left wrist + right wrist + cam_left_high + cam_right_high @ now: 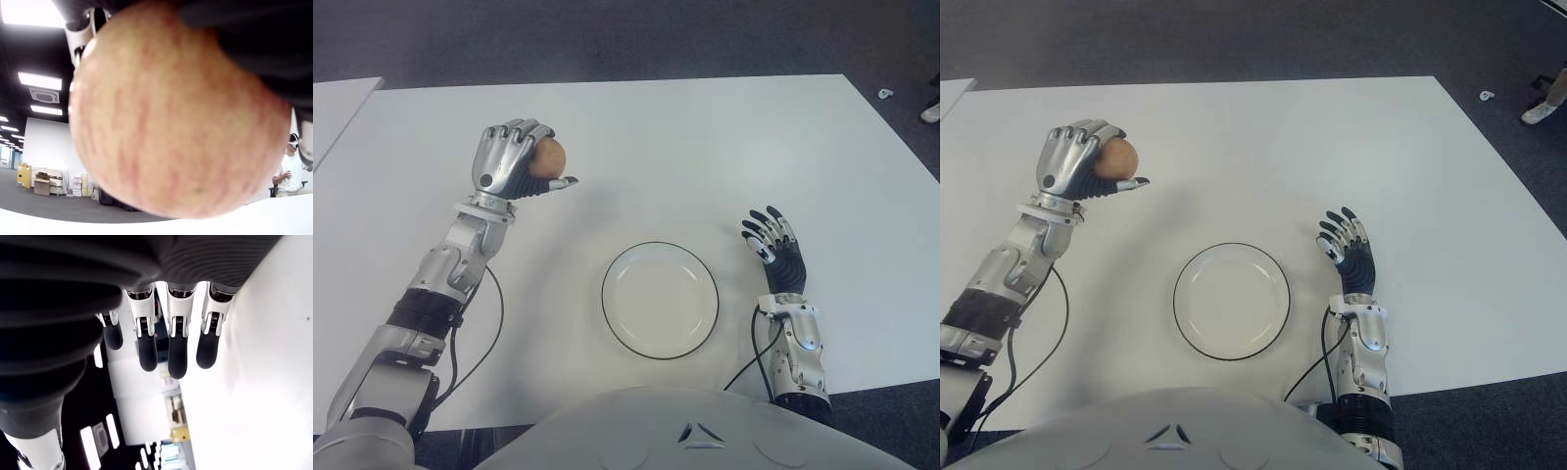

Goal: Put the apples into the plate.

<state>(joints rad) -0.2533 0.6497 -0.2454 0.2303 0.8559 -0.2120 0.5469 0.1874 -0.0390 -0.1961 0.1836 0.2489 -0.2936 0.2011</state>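
My left hand (524, 162) is raised over the table's left part, its fingers curled around a reddish-yellow apple (548, 157) that fills the left wrist view (171, 112). The hand and apple are up and to the left of the white plate (659, 299) with a thin dark rim, which holds nothing and sits near the table's front edge. My right hand (773, 240) shows just right of the plate, fingers (177, 350) straight and spread, holding nothing.
The white table (705, 147) stretches wide behind and beside the plate. A second white table's corner (337, 103) shows at far left. Dark carpet (607, 39) lies beyond. A cable (494, 313) hangs along my left forearm. A person (291, 169) sits far off in the left wrist view.
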